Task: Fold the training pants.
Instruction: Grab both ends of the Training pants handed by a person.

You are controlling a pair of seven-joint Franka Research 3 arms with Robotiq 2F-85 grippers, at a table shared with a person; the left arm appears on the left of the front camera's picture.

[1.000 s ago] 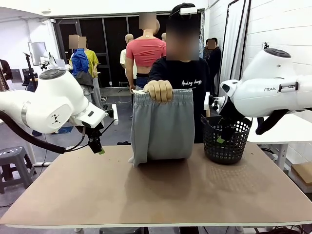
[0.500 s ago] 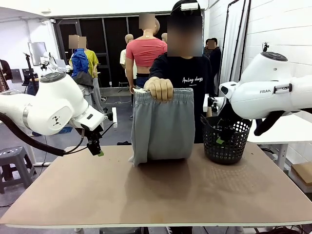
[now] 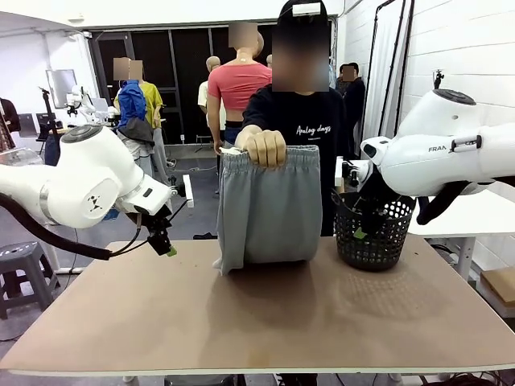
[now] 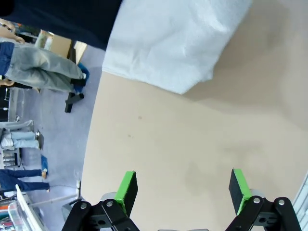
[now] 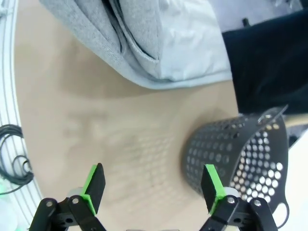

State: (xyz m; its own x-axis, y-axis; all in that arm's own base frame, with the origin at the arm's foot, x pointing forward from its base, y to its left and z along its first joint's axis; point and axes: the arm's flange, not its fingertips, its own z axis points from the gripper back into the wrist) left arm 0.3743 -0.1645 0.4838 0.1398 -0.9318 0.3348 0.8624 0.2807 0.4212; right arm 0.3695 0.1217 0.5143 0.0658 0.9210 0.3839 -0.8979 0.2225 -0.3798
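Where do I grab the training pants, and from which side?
Probably the waistband corners beside the person's hand: the training pants hang upright, lower end on the table, so both side edges stand free. Bring the left claw and right claw in from their own sides.

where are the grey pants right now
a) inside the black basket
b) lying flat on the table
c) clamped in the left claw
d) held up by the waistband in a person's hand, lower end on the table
D: the person's hand grips the waistband, and the pants hang upright from it with their lower end resting on the table.
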